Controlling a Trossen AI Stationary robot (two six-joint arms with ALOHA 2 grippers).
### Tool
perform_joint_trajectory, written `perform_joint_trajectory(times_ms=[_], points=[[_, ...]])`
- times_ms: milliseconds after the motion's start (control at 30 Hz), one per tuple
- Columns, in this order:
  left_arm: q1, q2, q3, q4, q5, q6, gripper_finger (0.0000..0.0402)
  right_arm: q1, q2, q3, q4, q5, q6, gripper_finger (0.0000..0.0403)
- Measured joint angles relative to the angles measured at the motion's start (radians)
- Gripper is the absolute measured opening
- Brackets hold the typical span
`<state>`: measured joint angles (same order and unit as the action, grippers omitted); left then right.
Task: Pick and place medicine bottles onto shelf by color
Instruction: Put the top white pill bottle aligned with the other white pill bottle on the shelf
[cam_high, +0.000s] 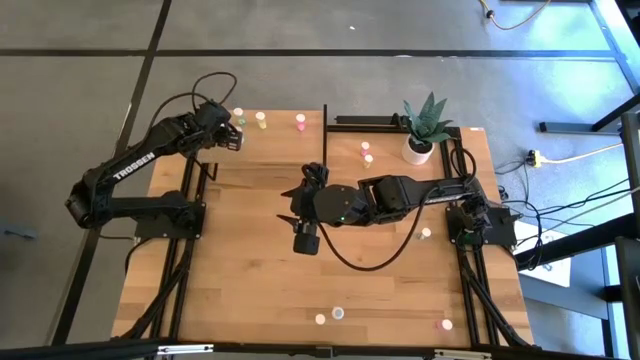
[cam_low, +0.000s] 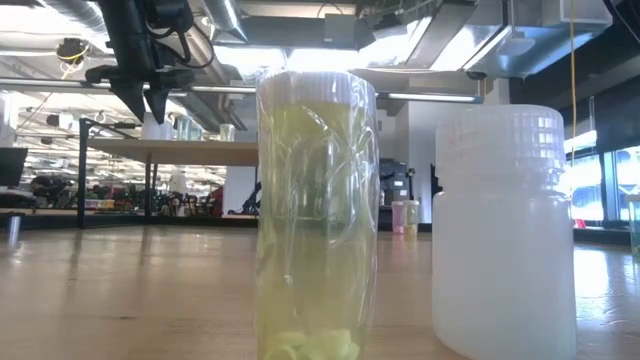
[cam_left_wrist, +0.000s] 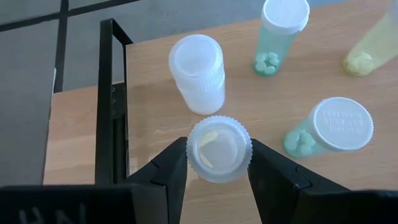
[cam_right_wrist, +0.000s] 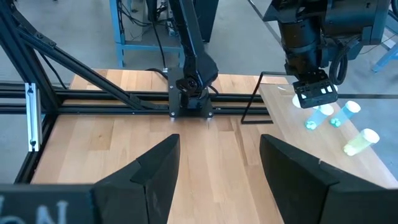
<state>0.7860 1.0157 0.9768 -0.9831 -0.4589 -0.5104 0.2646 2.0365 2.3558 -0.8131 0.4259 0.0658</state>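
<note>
From above, the left gripper (cam_high: 233, 135) hangs over the far left corner of the bench (cam_high: 250, 280), where the shelf (cam_high: 290, 140) runs along the far edge. A few medicine bottles stand on it there, among them a yellow bottle (cam_high: 261, 118) and a pink bottle (cam_high: 300, 121). The right gripper (cam_high: 305, 238) waits over the middle of the bench. A potted plant (cam_high: 424, 128) stands near the far right corner, and more bottles sit along the near edge.

At bench height, a yellow-green bottle (cam_low: 317, 215) and a white bottle (cam_low: 503, 235) fill the foreground. One gripper shows high up against the ceiling, but I cannot tell whose it is.

From the left wrist, the fingers (cam_left_wrist: 169, 174) sit on both sides of a clear bottle with a white cap (cam_left_wrist: 219, 149), touching or nearly touching its cap. A white bottle stands just beside it and two green bottles (cam_left_wrist: 283, 28) lie near.

From the right wrist, the fingers (cam_right_wrist: 155, 168) are spread wide with nothing between them.

The risk is at the left: if the grip is partly slackened while the bottle is not standing squarely, it may tip against the white bottle beside it, or the fingers may knock it over as they lift away.
</note>
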Motion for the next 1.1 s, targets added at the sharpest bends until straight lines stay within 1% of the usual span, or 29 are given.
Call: perform_joint_trajectory(times_ms=[233, 433, 633, 867, 1100], points=[[0.0, 0.0, 0.0, 0.005, 0.0, 0.008, 0.0138, 0.0, 0.0, 0.0, 0.0, 0.0, 0.0, 0.0223], [0.0, 0.0, 0.0, 0.006, 0.023, 0.023, 0.014, 0.0, 0.0, 0.0, 0.0, 0.0, 0.0, 0.0223], [0.0, 0.0, 0.0, 0.006, 0.025, 0.024, 0.0128, 0.0, 0.0, 0.0, 0.0, 0.0, 0.0, 0.0223], [0.0, 0.0, 0.0, 0.006, 0.025, 0.023, 0.014, 0.0, 0.0, 0.0, 0.0, 0.0, 0.002, 0.0223], [0.0, 0.0, 0.0, 0.006, 0.025, 0.022, 0.0142, -0.001, 0.0, 0.0, 0.0, 0.003, 0.0, 0.0223]])
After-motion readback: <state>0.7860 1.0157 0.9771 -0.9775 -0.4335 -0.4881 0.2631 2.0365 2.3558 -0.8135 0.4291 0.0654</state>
